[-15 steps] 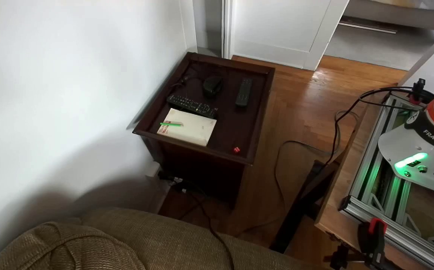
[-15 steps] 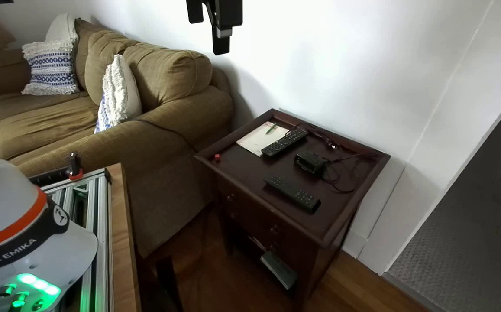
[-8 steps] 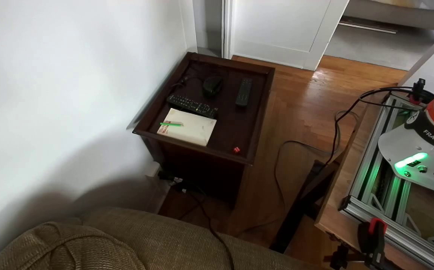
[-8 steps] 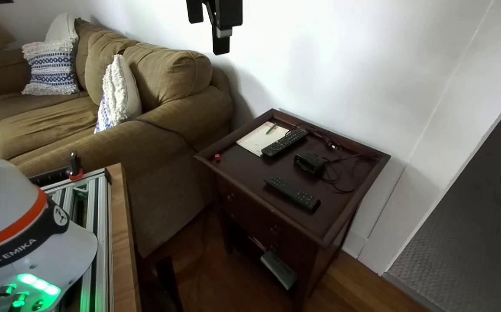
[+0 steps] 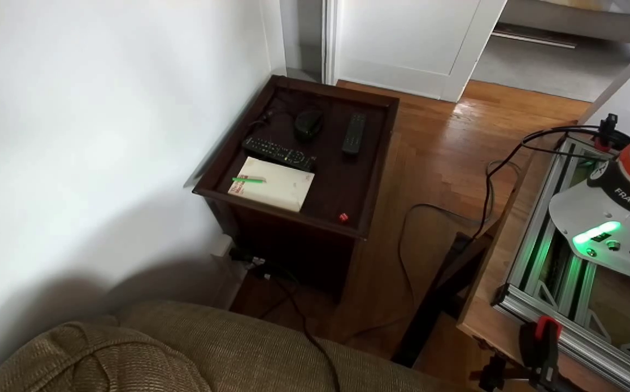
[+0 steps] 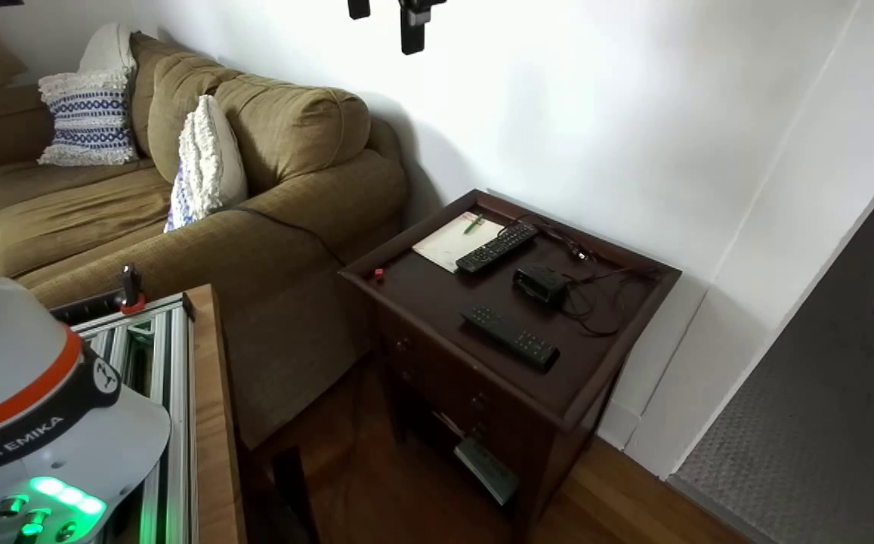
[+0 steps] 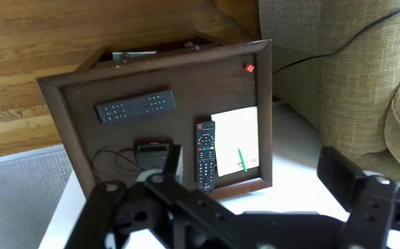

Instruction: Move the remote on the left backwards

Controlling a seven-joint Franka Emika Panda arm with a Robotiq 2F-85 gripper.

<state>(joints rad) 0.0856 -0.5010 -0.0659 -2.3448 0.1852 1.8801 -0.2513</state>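
Note:
The remote, black with small coloured buttons, lies on the dark wooden side table [image 7: 265, 86], along the edge of the cream paper sheet [image 7: 236, 131]. It shows in the wrist view [image 7: 205, 152] and in both exterior views [image 5: 278, 154] [image 6: 497, 247]. A slimmer greyish-black remote [image 7: 136, 106] lies apart from it, also in an exterior view [image 6: 510, 338]. My gripper is open and empty, high above the table; its fingertips show at the top of an exterior view [image 6: 386, 34]. In the wrist view the gripper [image 7: 253, 162] has its fingers wide apart.
A black box-shaped device [image 6: 541, 285] with thin cables stands between the remotes. A green pencil [image 7: 242, 159] lies on the paper. A small red cube [image 7: 249, 67] is near the table's corner. The table has a raised rim. A white wall [image 6: 633, 113] and a sofa [image 6: 331, 204] border it.
In an exterior view my gripper has moved up and a little to the right over the last half second, still open. The remotes and the other things on the table have not moved.

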